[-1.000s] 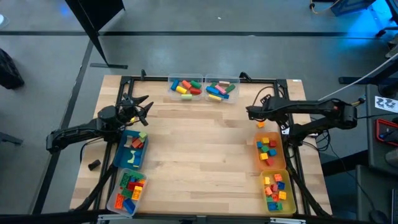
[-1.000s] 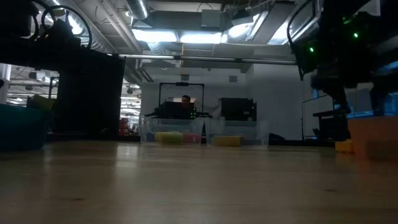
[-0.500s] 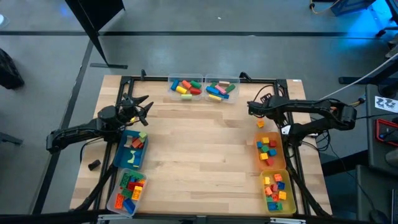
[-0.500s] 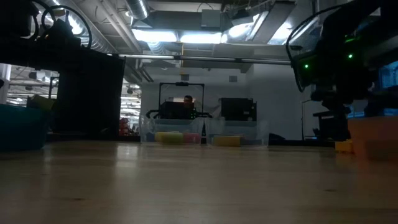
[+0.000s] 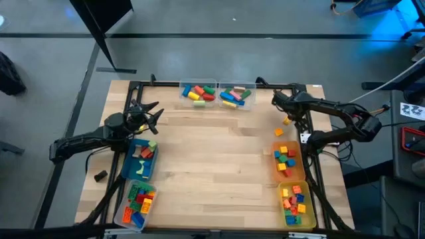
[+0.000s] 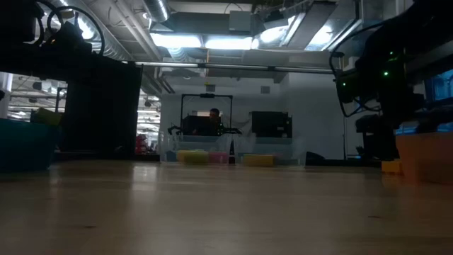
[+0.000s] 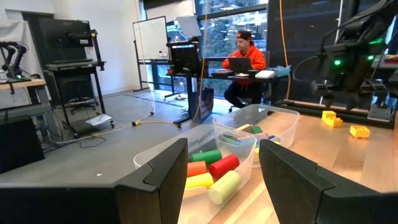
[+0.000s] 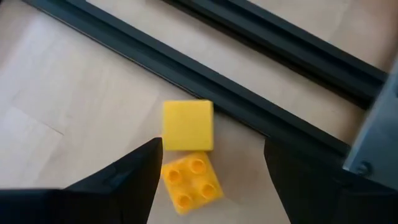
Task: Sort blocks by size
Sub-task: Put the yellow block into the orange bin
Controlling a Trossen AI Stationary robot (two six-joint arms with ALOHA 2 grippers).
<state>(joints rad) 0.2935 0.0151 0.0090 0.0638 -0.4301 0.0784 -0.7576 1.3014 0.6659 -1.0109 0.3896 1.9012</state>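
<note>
Two loose yellow blocks (image 8: 188, 149) sit on tabletop (image 5: 219, 153) by the right frame rail. Right end effector (image 8: 211, 171) hovers above them, wide open, empty; center on just one blk before closing. Left end effector (image 7: 221, 177) idle, open w/ nothing held.

The high view looks straight down on the whole table (image 5: 212, 166). The low view faces level across it toward the clear bins (image 6: 212, 150), also seen from the left wrist. The right wrist view looks down closely at two yellow blocks (image 8: 189, 149).
</note>
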